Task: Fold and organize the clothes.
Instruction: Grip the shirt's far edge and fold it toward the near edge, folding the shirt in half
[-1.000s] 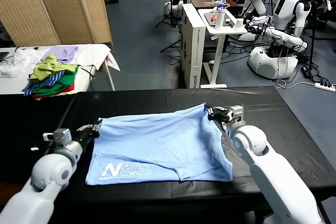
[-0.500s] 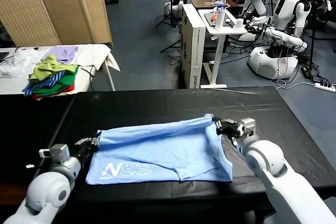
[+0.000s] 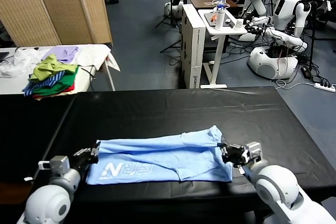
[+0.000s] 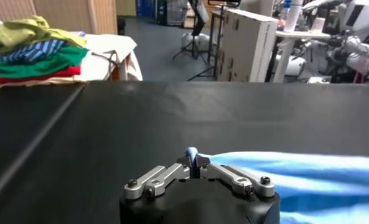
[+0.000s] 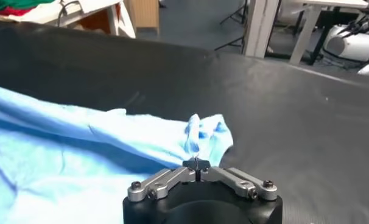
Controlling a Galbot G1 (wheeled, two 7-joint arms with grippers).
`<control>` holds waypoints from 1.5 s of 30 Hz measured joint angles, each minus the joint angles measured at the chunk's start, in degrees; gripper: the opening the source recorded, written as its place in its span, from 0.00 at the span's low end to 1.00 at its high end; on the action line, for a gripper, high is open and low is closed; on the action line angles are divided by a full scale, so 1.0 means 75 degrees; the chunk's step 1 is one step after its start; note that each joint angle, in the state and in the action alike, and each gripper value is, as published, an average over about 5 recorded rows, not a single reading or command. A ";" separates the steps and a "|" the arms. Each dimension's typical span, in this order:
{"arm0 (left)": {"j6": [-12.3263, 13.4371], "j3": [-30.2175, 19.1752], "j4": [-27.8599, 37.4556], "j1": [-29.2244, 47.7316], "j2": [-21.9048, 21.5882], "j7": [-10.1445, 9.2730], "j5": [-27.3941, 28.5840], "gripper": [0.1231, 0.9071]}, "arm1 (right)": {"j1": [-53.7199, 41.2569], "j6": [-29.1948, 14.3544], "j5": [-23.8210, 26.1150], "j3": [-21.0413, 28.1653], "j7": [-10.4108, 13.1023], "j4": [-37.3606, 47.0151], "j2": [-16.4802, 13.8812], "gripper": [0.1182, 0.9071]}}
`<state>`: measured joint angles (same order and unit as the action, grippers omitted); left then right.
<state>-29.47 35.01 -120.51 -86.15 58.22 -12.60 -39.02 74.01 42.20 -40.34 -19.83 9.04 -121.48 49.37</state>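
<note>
Black sheeting covers the counter (image 3: 157,106) in front of me, with a busy lab floor and other robots beyond it, and a pile of clothes (image 3: 50,74) sits on a white side table well off to my left. On the counter lies the light-blue T-shirt (image 3: 163,153), spread across the near half with its white lettering (image 3: 128,169) facing up along the near edge. My left gripper (image 4: 193,170) has its fingers pressed together on a small peak of blue cloth at the shirt's left far corner, and my right gripper (image 5: 197,163) pinches a bunched fold at the right far corner. As I read it, I am carrying the far edge over toward the near hem to make a lengthwise fold. To do this well I want both hands level and moving at the same pace, the cloth between them lightly taut so no slack wrinkles, and the carried edge laid parallel to the near hem before I let go.
</note>
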 joint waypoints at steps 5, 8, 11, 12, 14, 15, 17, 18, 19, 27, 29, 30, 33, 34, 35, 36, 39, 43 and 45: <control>0.0011 0.0003 0.0004 -0.0099 0.0088 0.0015 0.0118 0.10 | 0.0106 0.0000 0.0001 0.0028 -0.0020 -0.0051 0.0011 0.03; 0.0032 0.0017 0.0034 -0.0150 0.0119 0.0036 0.0206 0.10 | 0.0164 0.0000 0.0001 0.0025 -0.0027 -0.0096 0.0014 0.03; 0.0059 0.0054 0.0063 -0.0196 0.0146 0.0060 0.0253 0.10 | 0.0208 0.0000 -0.0001 0.0017 -0.0028 -0.0131 0.0005 0.03; 0.0066 0.0067 0.0064 -0.0214 0.0156 0.0068 0.0260 0.10 | 0.0220 0.0000 -0.0003 0.0015 -0.0028 -0.0142 0.0000 0.03; 0.0076 0.0085 0.0057 -0.0251 0.0179 0.0082 0.0282 0.10 | 0.0246 0.0000 -0.0006 0.0016 -0.0028 -0.0171 -0.0009 0.03; 0.0081 0.0089 0.0052 -0.0267 0.0192 0.0089 0.0302 0.10 | 0.0260 0.0000 -0.0007 0.0016 -0.0029 -0.0186 -0.0012 0.03; 0.0092 0.0092 0.0047 -0.0296 0.0221 0.0100 0.0359 0.10 | 0.0291 0.0000 -0.0009 0.0012 -0.0028 -0.0216 -0.0015 0.03; 0.0098 0.0092 0.0047 -0.0308 0.0238 0.0104 0.0390 0.10 | 0.0310 0.0000 -0.0009 0.0006 -0.0026 -0.0235 -0.0015 0.03; 0.0104 0.0092 0.0047 -0.0321 0.0256 0.0107 0.0424 0.10 | 0.0329 0.0000 -0.0009 -0.0002 -0.0021 -0.0253 -0.0015 0.03; 0.0154 0.0088 0.0047 -0.0421 0.0387 0.0137 0.0663 0.10 | 0.0499 0.0000 -0.0012 -0.0075 -0.0002 -0.0442 -0.0044 0.03; 0.0163 0.0085 0.0047 -0.0435 0.0414 0.0142 0.0701 0.10 | 0.0526 0.0000 -0.0025 -0.0072 0.0007 -0.0462 -0.0048 0.03; 0.0165 0.0083 0.0047 -0.0440 0.0427 0.0143 0.0715 0.10 | 0.0535 0.0000 -0.0033 -0.0077 0.0014 -0.0464 -0.0048 0.03; 0.0157 0.0087 0.0033 -0.0462 0.0467 0.0132 0.0750 0.10 | 0.0571 0.0000 -0.0065 -0.0131 0.0017 -0.0469 -0.0052 0.05; 0.0151 0.0094 0.0021 -0.0476 0.0484 0.0124 0.0766 0.10 | 0.0587 0.0000 -0.0073 -0.0161 -0.0005 -0.0481 -0.0055 0.09; 0.0147 0.0105 0.0006 -0.0496 0.0504 0.0116 0.0789 0.10 | 0.0603 0.0000 -0.0081 -0.0193 -0.0034 -0.0499 -0.0059 0.14; 0.0144 0.0118 -0.0014 -0.0520 0.0526 0.0108 0.0818 0.11 | 0.0617 0.0000 -0.0086 -0.0225 -0.0067 -0.0520 -0.0063 0.20; 0.0153 0.0171 -0.0079 -0.0605 0.0596 0.0095 0.0915 0.22 | 0.0649 0.0000 -0.0118 -0.0315 -0.0163 -0.0595 -0.0070 0.44; 0.0141 0.0249 -0.0188 -0.0731 0.0693 0.0068 0.1003 0.54 | 0.0638 0.0000 -0.0311 -0.0470 -0.0197 -0.0706 -0.0057 0.75; 0.0127 0.0301 -0.0256 -0.0805 0.0737 0.0053 0.1031 0.71 | 0.0584 0.0000 -0.0429 -0.0565 -0.0184 -0.0709 -0.0026 0.89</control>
<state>-28.52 37.27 -122.44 -92.19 63.75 -12.20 -31.28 78.39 42.20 -43.55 -24.07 7.66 -126.79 49.17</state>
